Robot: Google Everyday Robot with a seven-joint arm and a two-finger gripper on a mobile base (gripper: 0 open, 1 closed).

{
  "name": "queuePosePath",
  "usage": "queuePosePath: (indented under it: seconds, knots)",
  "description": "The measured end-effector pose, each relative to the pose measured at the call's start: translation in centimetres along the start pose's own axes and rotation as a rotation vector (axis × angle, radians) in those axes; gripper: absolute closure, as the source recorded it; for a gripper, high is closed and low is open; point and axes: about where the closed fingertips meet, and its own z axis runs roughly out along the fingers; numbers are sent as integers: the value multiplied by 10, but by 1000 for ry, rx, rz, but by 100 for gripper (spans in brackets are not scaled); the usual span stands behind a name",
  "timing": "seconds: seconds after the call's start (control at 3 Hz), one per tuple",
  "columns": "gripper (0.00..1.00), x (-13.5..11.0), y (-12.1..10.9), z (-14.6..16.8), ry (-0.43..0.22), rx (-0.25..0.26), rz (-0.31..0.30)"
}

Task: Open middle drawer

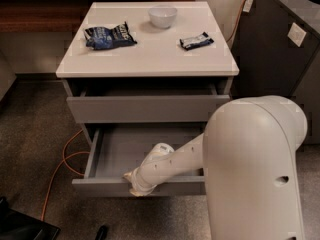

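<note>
The middle drawer (102,187) is a grey, handleless drawer of the white-topped cabinet (150,54). It stands pulled well out, and its empty inside (130,144) shows. My gripper (134,184) sits at the top edge of the drawer's front panel, near its middle, at the end of my white arm (175,159). The arm reaches in from the lower right. The top drawer (147,109) above it stands slightly out. My arm's large white housing (255,174) hides the right end of the middle drawer.
On the cabinet top lie a blue chip bag (109,36), a white bowl (162,16) and a dark snack bar (196,41). An orange cable (67,156) runs over the floor at the left. A dark cabinet (280,44) stands at the right. A black object (22,226) sits at the bottom left.
</note>
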Motion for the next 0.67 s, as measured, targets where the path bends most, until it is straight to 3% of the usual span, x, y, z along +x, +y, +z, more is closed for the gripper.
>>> queuePosePath:
  seconds: [0.33,0.67]
  knots:
    - [100,0,0,0,0,0,0]
    - [100,-18,19,-11,-26,-2,-26]
